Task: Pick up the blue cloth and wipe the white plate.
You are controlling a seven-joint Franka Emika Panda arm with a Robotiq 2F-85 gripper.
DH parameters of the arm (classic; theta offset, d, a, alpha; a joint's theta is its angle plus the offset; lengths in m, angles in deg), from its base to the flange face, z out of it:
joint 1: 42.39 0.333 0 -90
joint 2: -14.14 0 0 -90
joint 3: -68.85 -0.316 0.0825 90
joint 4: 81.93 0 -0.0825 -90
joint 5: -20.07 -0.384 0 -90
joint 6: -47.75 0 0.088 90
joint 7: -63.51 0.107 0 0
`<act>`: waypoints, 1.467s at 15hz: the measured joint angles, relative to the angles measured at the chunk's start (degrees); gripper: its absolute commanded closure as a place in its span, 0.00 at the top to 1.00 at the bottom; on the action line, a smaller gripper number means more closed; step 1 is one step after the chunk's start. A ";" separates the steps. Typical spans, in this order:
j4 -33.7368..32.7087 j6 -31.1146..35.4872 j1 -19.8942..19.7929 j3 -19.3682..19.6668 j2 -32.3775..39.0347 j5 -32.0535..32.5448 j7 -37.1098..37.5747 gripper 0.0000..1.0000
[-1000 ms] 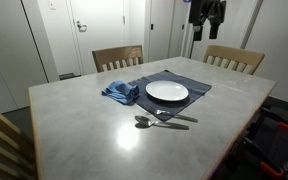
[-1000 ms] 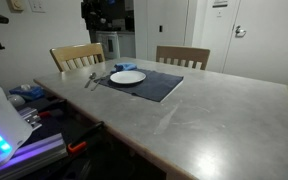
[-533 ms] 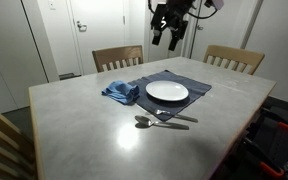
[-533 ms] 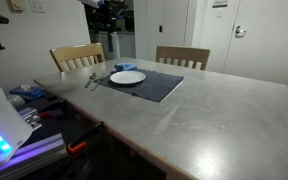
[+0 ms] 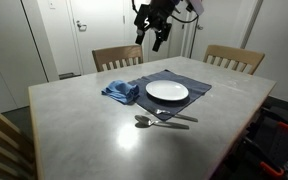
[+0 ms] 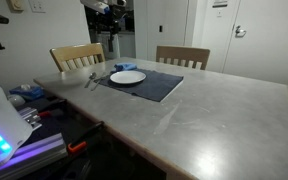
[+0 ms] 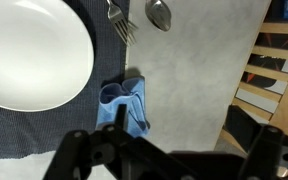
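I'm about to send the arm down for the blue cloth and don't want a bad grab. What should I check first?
1. End effector open: ok, its jaws stand apart in an exterior view.
2. End effector down at the blue cloth: not ok, it hangs high above the table.
3. Cloth uncovered: ok, it lies crumpled at the edge of the placemat with nothing on it.
4. White plate empty: ok.
5. Fork and spoon clear of the cloth: ok, both lie apart from it.
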 measured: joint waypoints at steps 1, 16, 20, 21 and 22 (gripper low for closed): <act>0.00 0.00 -0.04 0.00 -0.09 0.00 0.00 1.00; -13.67 11.76 3.64 -0.05 23.91 25.58 13.06 1.00; -21.59 11.40 4.30 0.41 31.52 26.68 14.90 1.00; -22.95 11.32 4.52 0.41 32.88 26.68 15.43 1.00; -24.05 11.27 4.84 0.56 34.11 26.74 16.16 1.00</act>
